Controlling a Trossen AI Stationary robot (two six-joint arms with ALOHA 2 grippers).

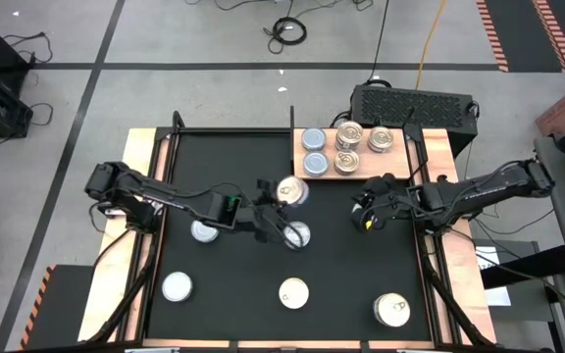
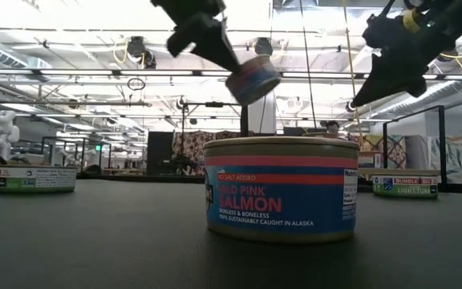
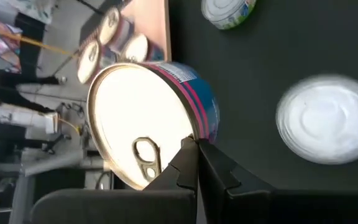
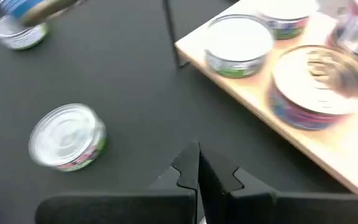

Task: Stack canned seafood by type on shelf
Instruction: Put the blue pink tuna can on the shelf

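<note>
Left tool (image 1: 281,201) gripping a gold-top salmon can (image 1: 291,191) aloft at frame center, heading for the shelf (image 1: 361,172) upper right. Right tool (image 1: 369,214) clenched, empty, hovering near. I'm pinching just the rim; can could tilt and slip.

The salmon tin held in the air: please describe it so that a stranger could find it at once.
Start at the large black mat and find the left gripper above its middle, near the light wooden shelf. Its shut fingers hold a round flat tin with a gold pull-tab top and a blue and pink label. Unlike every other tin, it hangs tilted in the air.
</note>
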